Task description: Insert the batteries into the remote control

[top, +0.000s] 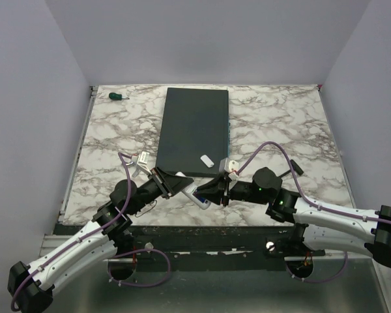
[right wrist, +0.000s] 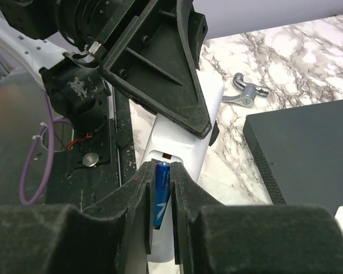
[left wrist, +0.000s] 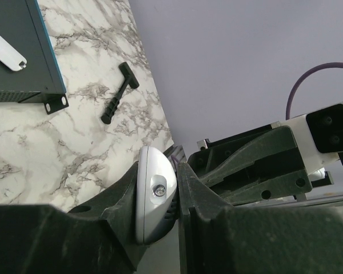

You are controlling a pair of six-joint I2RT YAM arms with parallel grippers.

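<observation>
My left gripper [left wrist: 158, 168] is shut on the white remote control [left wrist: 154, 194], clamping one end between its fingers well above the table. In the right wrist view the remote control [right wrist: 183, 145] lies back-up with its recessed battery bay showing. A blue battery [right wrist: 162, 194] stands between the fingers of my right gripper [right wrist: 162, 166], its top end at the head of the bay. The jaws stand slightly open around it. From above, the right gripper [top: 207, 191] meets the left gripper [top: 182, 186] over the remote.
A large dark grey slab [top: 192, 130] lies mid-table with a small white cover piece [top: 206, 160] on its near corner. A black T-shaped tool [left wrist: 119, 91] lies to the right, a green-handled screwdriver [top: 117, 96] at the far left. A small silvery part [right wrist: 246, 94] lies by the slab.
</observation>
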